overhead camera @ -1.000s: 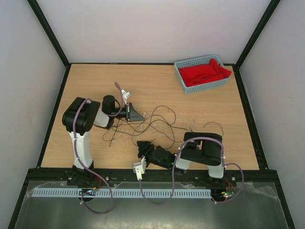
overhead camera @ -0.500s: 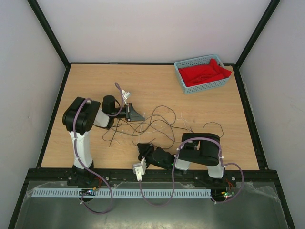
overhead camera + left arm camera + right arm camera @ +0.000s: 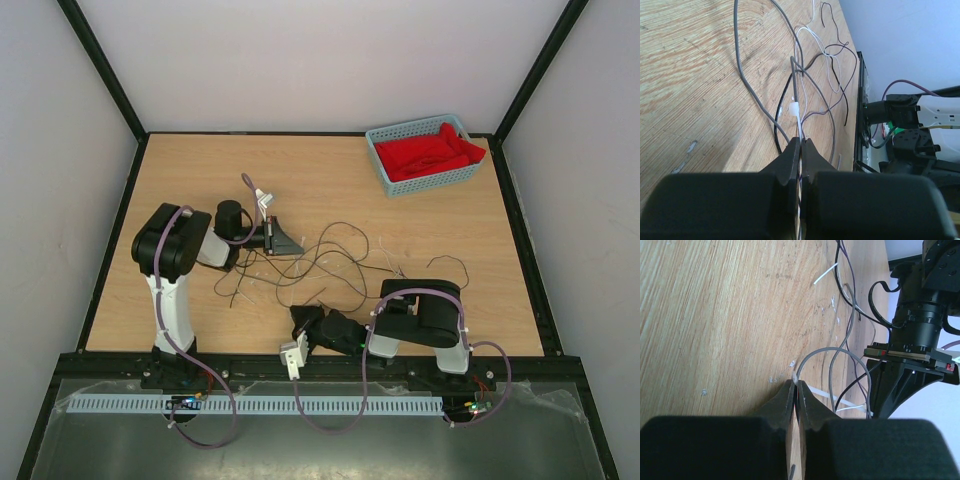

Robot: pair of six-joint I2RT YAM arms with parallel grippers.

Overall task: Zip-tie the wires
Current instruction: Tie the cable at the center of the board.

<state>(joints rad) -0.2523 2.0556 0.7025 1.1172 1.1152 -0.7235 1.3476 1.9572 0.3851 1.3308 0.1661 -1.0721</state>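
Observation:
The wires (image 3: 330, 262) lie as a loose tangle of thin dark strands on the wooden table (image 3: 200, 180), between the two arms. My left gripper (image 3: 297, 246) lies low at the tangle's left edge. In its wrist view it (image 3: 801, 140) is shut on the pale zip tie (image 3: 795, 109), whose small head sits just past the fingertips against a grey wire (image 3: 794, 80). My right gripper (image 3: 299, 316) is low at the tangle's near edge. Its jaws (image 3: 796, 382) are pinched on a grey wire (image 3: 812, 356) that arcs up from the tips. A pale strip (image 3: 840, 399) runs beside its right finger.
A light blue basket (image 3: 430, 180) holding red cloth (image 3: 425, 152) stands at the back right of the table. Small white offcuts (image 3: 825, 274) lie on the wood near the wires. A black frame rail (image 3: 320, 360) borders the table's near edge.
My right gripper's jaws have closed down onto the grey wire, and that gripper has slid slightly toward the near edge. The left arm has not moved.

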